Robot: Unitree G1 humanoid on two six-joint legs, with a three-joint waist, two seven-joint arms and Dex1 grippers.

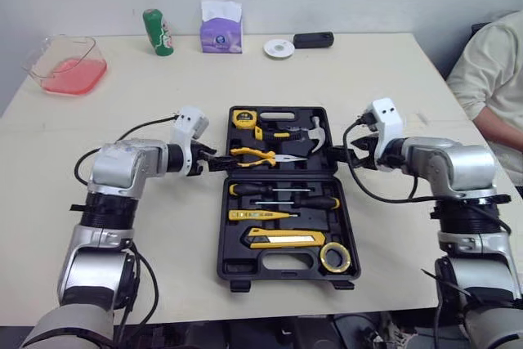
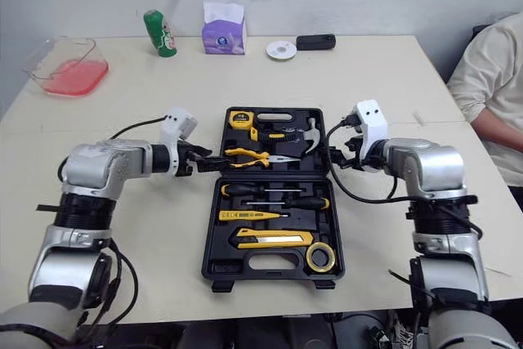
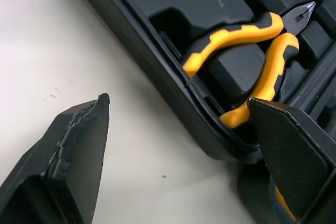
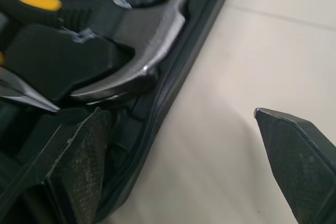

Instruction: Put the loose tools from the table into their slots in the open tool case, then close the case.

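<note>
Tools slotted; I hold left jaws, right jaws apart astride tool case [image 1: 282,266] rims mid-frame, likely for closing.

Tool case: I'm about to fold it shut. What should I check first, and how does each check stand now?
1. Tools lying in their slots in the tool case: pliers, hammer, screwdrivers, knife: ok.
2. Pliers pressed fully down: cannot tell.
3. The left gripper open, astride the case's left edge: ok.
4. The right gripper open, astride the right edge by the hammer: ok.
5. Right arm's cable out of the closing path: cannot tell; it loops close to the right edge.
6. Front latches hanging free: ok.
</note>
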